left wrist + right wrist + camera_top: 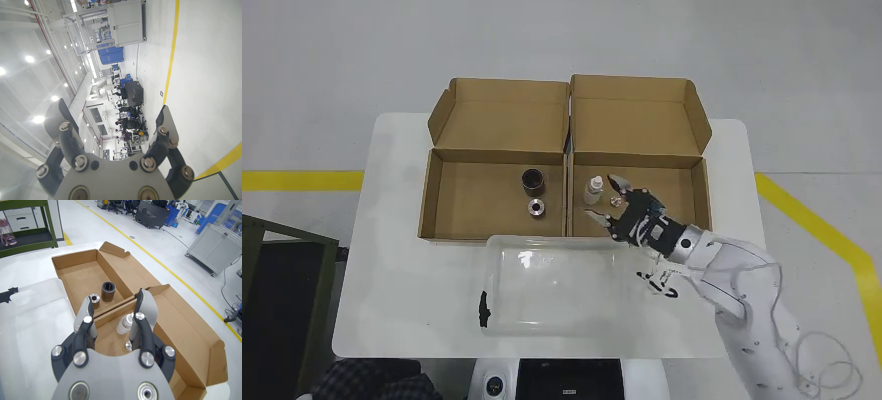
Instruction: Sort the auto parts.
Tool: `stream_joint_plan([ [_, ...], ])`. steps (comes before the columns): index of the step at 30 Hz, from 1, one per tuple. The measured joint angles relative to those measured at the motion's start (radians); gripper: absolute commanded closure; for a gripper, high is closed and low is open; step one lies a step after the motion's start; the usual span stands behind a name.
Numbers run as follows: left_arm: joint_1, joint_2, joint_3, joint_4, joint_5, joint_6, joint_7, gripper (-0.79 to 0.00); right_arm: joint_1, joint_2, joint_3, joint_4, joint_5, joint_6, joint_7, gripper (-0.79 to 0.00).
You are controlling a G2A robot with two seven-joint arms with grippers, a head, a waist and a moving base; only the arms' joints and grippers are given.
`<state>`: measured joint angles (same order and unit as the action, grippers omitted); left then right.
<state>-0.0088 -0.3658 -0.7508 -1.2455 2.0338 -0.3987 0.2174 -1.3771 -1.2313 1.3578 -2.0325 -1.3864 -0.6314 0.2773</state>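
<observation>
On the white table (392, 300) in the top view, two open boxes stand side by side. The cardboard box (429, 205) holds a dark cylinder (532, 180) and, just beside it, a metal bushing (535, 207). The second cardboard box (700, 195) holds a white part (594, 189), and the right gripper (608, 200) hangs over that box close to it. Nearer the robot sits a clear bin (542, 290) with a scrap of black tape (482, 308) at its edge; no part shows inside it.

In the left wrist view, the left gripper (113, 106) is spread wide and holds nothing, aimed out into the room.

In the right wrist view, the right gripper (115, 294) is only partly open and unloaded. The white part (123, 323) stands upright between and below its fingers, and a small silver piece (128, 346) lies on the box floor close under the palm (too hidden to name). The dark cylinder (108, 291) and the bushing (94, 301) stand beyond the shared wall.

With the bin apparently bare and the parts split between the two boxes, the sorting looks finished or nearly so.
</observation>
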Motion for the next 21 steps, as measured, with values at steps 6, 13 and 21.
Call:
stream_joint_plan([
  [6, 0.000, 0.000, 0.000, 0.000, 0.000, 0.000, 0.000, -0.785, -0.138, 0.018, 0.144, -0.026, -0.022, 0.011, -0.105, -0.536],
  [13, 0.000, 0.000, 0.000, 0.000, 0.000, 0.000, 0.000, -0.785, -0.291, 0.032, 0.291, -0.047, -0.038, 0.029, -0.227, -0.745],
  [21, 0.000, 0.000, 0.000, 0.000, 0.000, 0.000, 0.000, -0.785, -0.434, 0.040, 0.408, -0.042, -0.051, 0.037, -0.362, -0.785],
])
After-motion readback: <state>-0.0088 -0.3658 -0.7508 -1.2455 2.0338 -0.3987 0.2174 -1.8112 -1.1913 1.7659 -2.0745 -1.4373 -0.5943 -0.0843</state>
